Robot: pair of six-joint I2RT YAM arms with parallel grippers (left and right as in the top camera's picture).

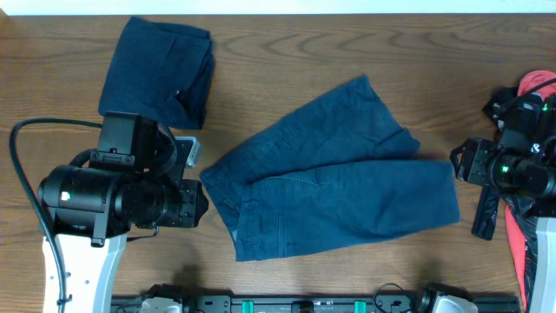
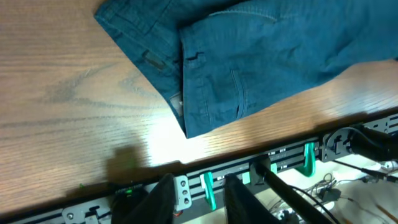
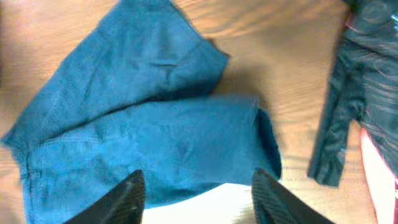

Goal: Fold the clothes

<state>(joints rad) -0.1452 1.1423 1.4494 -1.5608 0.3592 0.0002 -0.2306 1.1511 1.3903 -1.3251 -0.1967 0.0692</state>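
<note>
A dark navy pair of shorts [image 1: 330,187] lies spread on the wooden table, waistband toward the left and two legs toward the right, one leg partly over the other. A folded navy bundle [image 1: 161,69] rests at the back left. My left gripper [image 2: 202,202] hovers open near the table's front edge, just off the shorts' waistband corner [image 2: 186,127], with nothing between its fingers. My right gripper [image 3: 199,199] stands open above the hem of the near leg [image 3: 249,143], holding nothing.
A red and black garment [image 1: 532,96] lies at the table's right edge under the right arm. A black rail with green clips [image 2: 305,158] and cables runs along the front edge. Bare wood [image 2: 68,93] shows left of the shorts.
</note>
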